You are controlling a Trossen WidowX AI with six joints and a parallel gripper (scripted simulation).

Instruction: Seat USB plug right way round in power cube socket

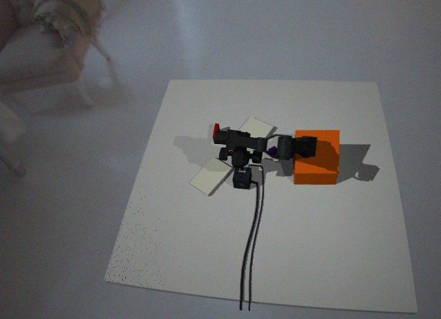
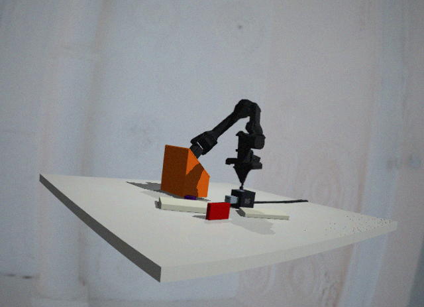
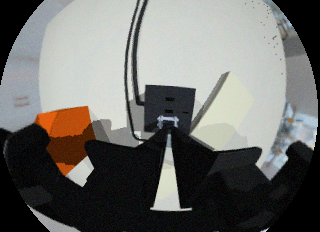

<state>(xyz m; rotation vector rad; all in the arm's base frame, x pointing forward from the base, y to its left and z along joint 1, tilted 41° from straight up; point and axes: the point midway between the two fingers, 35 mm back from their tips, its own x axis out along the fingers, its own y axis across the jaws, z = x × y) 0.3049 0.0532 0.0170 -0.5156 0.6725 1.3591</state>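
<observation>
The black power cube [image 1: 242, 181] [image 2: 248, 199] [image 3: 156, 109] stands on the table, with dark slots in its top in the wrist view. My gripper [image 2: 241, 187] [image 3: 169, 129] points straight down at the cube's top and is shut on the USB plug. Only a small pale grey piece of the plug [image 3: 168, 121] shows at the fingertips, low on the cube's top face in the wrist view. The fingers hide the rest, so its depth and which way round it is cannot be told. In the top view the wrist hides the fingertips.
Two black cables [image 1: 253, 221] [image 3: 132, 57] run from the cube. A pale grey block [image 2: 230, 199] is at its side. Two cream slabs [image 1: 211, 176] [image 1: 256, 126] [image 2: 265, 213] [image 3: 227, 109], a red block [image 1: 216, 132] [image 2: 218, 211], a purple piece [image 2: 189, 197] and an orange block [image 1: 317, 164] [image 2: 176, 172] are nearby.
</observation>
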